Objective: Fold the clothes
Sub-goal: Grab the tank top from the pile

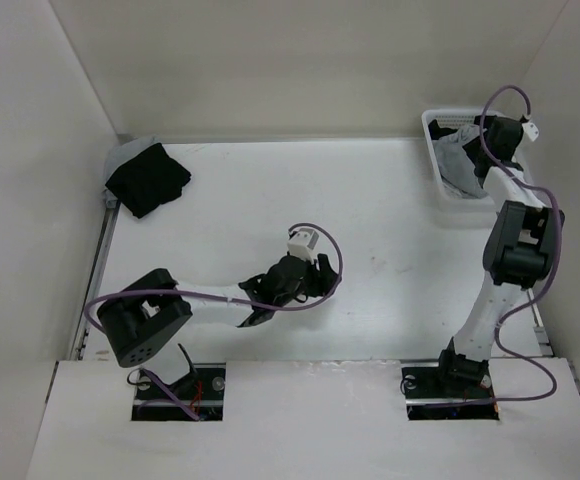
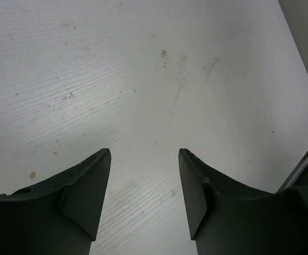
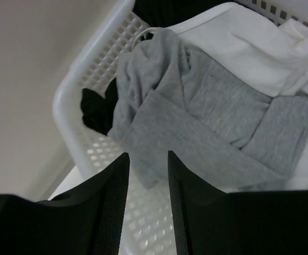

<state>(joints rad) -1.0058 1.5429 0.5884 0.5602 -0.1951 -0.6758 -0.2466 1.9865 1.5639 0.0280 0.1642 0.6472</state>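
Pickup comes first: my right tool (image 3: 147,155) hangs with jaws parted, gripping nothing, over the grey tank top (image 3: 207,117) crumpled in the white basket (image 3: 90,69). Next I'd drop, pinch one edge, lift it out. Meanwhile my left tool (image 2: 144,154) gapes empty above the scuffed white bench (image 2: 143,64); plain white walls (image 1: 300,60) around

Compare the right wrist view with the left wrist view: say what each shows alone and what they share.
Only the right wrist view: a white basket holding the crumpled grey tank top, a white garment behind it and a black garment against the basket wall.
Only the left wrist view: the bare, speckled table, with no clothing.
Both: the view's own dark claw, right claw and left claw, each open and holding nothing.
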